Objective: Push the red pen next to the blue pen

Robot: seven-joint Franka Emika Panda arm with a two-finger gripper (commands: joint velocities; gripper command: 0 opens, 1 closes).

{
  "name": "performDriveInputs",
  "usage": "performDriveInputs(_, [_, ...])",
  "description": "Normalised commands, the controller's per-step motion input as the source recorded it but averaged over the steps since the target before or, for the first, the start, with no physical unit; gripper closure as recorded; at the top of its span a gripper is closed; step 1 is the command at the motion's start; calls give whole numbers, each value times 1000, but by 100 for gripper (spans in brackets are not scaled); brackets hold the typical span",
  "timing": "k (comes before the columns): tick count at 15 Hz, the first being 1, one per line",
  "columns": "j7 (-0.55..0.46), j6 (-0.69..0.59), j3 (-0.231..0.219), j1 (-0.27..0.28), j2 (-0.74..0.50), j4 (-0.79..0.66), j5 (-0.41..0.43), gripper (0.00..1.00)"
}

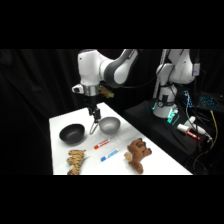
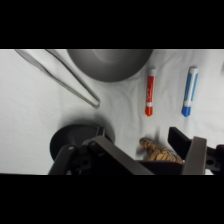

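Light, stiff red pen point(image 2: 150, 92), probably rolls (push mid-barrel toward blue pen point(image 2: 189, 91)); hand point(image 1: 93, 129) spread: can't tell.

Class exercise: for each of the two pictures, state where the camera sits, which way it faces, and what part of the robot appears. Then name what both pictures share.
Side view: stands beside the table, looking across and down; shows the arm and hand above the bowls.
Wrist view: rides on the wrist, looking down past the hand's black linkage.
Shared: red pen, blue pen, grey bowl, black bowl.
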Motion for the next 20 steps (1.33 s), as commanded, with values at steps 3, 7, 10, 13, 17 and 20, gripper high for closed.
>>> performDriveInputs(3, [95, 213, -32, -23, 250, 151, -138, 0])
performDriveInputs(7, [73, 173, -29, -24, 252, 185, -112, 0])
performDriveInputs(10, [73, 136, -35, -20, 253, 198, -111, 0])
performDriveInputs(13, [57, 124, -14, -22, 233, 166, -90, 0])
performDriveInputs(17, [30, 122, 15, -35, 205, 139, -51, 0])
performDriveInputs(20, [26, 112, 27, -39, 169, 127, -32, 0])
